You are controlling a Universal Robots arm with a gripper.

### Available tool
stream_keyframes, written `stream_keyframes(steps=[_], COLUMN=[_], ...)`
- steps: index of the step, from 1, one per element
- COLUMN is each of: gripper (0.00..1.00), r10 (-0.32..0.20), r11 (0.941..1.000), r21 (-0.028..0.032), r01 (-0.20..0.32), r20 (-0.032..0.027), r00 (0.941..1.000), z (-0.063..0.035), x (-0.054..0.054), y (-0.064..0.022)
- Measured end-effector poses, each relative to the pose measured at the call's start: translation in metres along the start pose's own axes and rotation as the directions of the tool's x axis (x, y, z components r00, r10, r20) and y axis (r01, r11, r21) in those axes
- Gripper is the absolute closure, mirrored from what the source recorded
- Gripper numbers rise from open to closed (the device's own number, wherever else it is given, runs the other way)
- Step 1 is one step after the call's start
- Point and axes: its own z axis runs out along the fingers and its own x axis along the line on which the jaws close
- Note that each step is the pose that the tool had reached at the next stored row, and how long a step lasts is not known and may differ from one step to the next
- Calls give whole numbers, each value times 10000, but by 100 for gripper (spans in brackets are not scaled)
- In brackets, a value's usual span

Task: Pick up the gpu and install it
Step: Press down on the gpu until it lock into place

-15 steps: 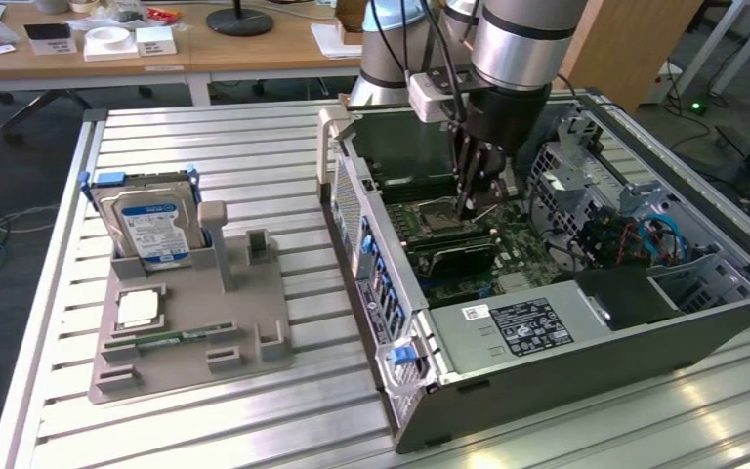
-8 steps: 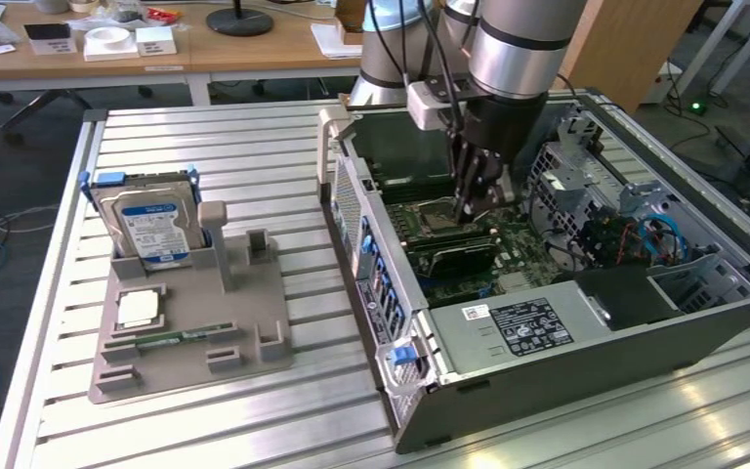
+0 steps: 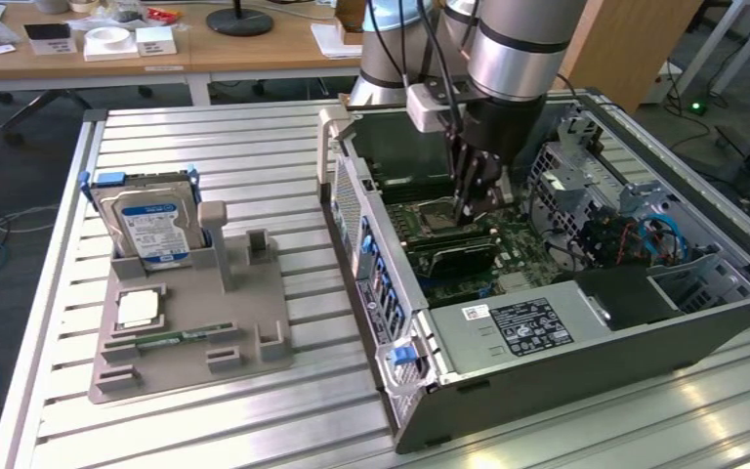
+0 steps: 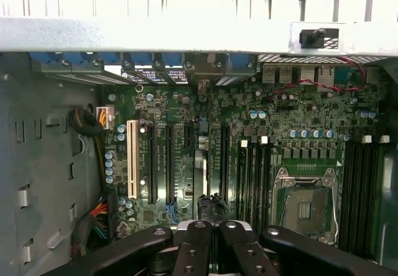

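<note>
Wooden desks (image 3: 153, 49) behind; grey floor (image 3: 11, 186).

Tight fit inside the case

Gripper (image 3: 477, 200) sits low over the motherboard (image 3: 512, 256), hemmed by case wall (image 3: 349, 186), drive cage (image 3: 584, 176) and power supply (image 3: 525, 327); top's open.

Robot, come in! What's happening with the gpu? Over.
Fingers shut, low inside the case. Gpu edge-on just beneath them, over the slots; held or not, can't tell. Nothing blocking.

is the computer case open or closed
Open: the computer case lies with its side panel off, the motherboard exposed and the gripper inside.
</note>
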Motion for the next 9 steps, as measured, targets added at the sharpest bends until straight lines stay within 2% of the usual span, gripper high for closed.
stream_keyframes(steps=[9], gripper=[89], r10=[0], r11=[10000], r21=[1], r01=[0], r20=[0], r00=[10000], z=[63], x=[1], y=[2])
